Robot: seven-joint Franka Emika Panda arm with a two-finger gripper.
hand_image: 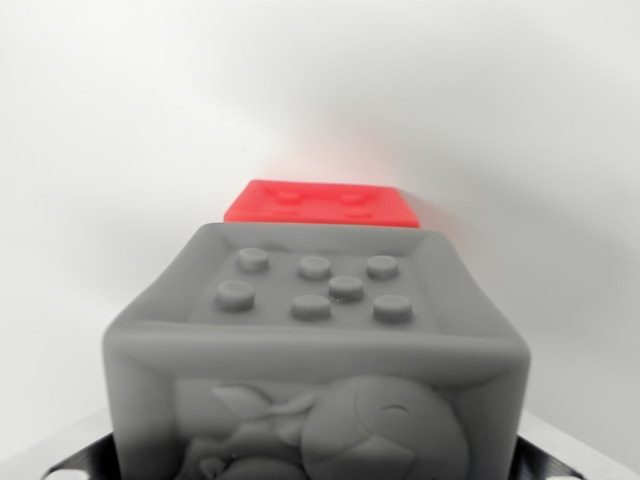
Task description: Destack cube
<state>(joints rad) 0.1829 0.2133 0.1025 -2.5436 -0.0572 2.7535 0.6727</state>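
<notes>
A grey cube (315, 340) fills the lower middle of the wrist view, very close to the camera. Its upper face carries several round studs, and the face toward me shows a raised animal relief. Behind it lies a red cube (322, 204); only its studded top shows, and the grey cube hides the rest. My gripper (315, 468) shows only as dark and silver finger parts (70, 462) at the two bottom corners. These press against the grey cube's left and right sides, so the gripper is shut on it.
A plain white surface (120, 120) surrounds both cubes on all sides. A faint red glow falls on it around the red cube. Nothing else is in view.
</notes>
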